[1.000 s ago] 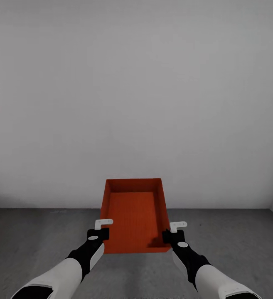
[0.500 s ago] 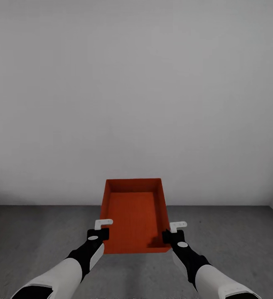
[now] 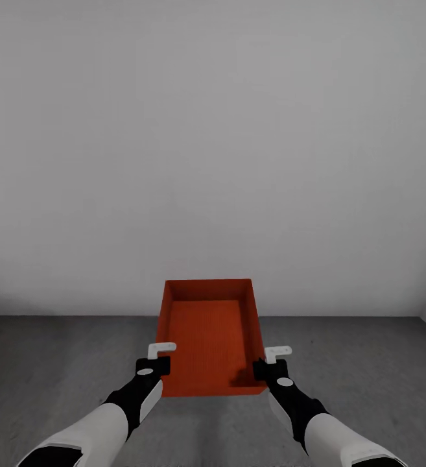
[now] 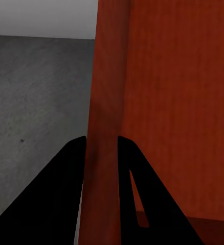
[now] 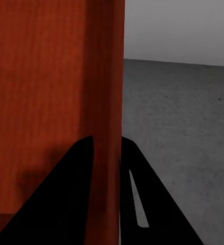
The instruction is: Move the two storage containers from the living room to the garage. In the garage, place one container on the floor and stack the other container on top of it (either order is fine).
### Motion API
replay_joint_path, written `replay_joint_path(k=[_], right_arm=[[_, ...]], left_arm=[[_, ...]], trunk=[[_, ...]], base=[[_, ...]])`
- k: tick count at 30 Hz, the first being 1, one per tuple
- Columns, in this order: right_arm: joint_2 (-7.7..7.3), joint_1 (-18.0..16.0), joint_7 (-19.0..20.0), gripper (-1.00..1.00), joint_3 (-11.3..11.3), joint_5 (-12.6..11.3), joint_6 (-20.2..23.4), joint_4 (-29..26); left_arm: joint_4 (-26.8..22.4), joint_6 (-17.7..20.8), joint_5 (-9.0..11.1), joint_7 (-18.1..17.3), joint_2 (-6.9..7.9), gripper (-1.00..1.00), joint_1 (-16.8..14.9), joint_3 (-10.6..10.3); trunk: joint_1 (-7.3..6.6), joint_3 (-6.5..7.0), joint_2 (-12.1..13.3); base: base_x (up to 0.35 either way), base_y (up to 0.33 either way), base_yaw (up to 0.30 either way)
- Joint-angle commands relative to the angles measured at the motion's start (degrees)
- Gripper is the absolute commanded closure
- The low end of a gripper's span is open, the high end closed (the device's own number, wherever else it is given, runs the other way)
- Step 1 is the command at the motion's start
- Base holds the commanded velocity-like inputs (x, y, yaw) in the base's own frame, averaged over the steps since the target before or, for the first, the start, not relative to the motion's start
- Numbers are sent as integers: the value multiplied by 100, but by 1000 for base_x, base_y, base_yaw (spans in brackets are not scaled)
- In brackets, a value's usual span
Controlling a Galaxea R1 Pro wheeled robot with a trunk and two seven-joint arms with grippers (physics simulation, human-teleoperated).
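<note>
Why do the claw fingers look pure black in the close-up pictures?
Left wrist view: the fingers sit unlit against the camera, flat silhouettes astride the container wall. Right wrist view: same dark fingers, soft shadow inside the bin. Head view: even light, faint shadow on the floor.

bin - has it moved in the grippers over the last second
No. In the head view the bin sits at the same spot between the left gripper and right gripper. The floor-wall line has crept up the picture: the camera moved.
</note>
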Motion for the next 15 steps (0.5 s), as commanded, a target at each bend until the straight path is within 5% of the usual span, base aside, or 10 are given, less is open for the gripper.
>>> replay_joint_path(k=[1, 15], right_arm=[[0, -5, -22, 100, -79, -49, -5, 13], [-4, -5, -22, 100, -79, -49, -5, 13]], left_arm=[[-23, -141, -110, 65, 3, 100, -6, 168], [-23, -141, -110, 65, 3, 100, -6, 167]], trunk=[[1, -17, -7], [1, -146, -7]], base=[[0, 0, 0], [0, 0, 0]])
